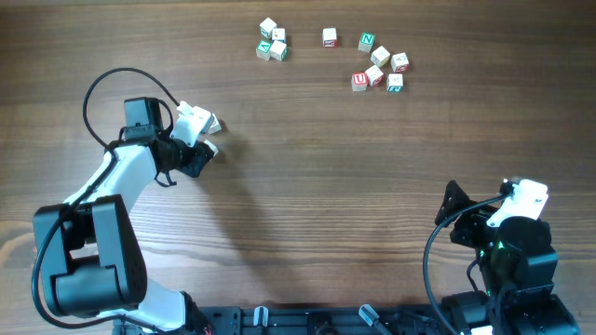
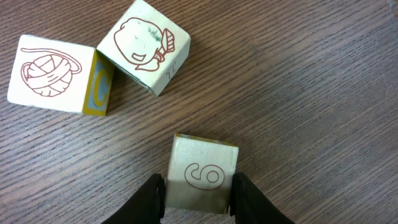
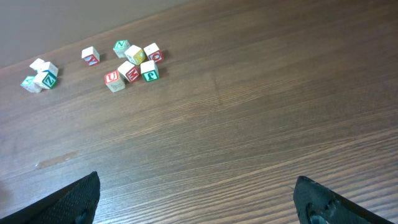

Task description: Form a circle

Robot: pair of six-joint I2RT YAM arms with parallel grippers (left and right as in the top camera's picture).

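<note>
The circle is a tight clump of small pale letter cubes at the table's far edge, some with green print; it also shows as the circle in the right wrist view. My left gripper is far from it, at the left of the table. It is shut on a pale cube with a red numeral, one finger against each side. Just ahead lie a yarn-ball cube and a tilted drawing cube, touching each other. My right gripper stands open and empty at the near right.
A looser group of several red- and green-printed cubes lies at the far right of the clump, with a single cube between them. The right arm's base stands at the near right edge.
</note>
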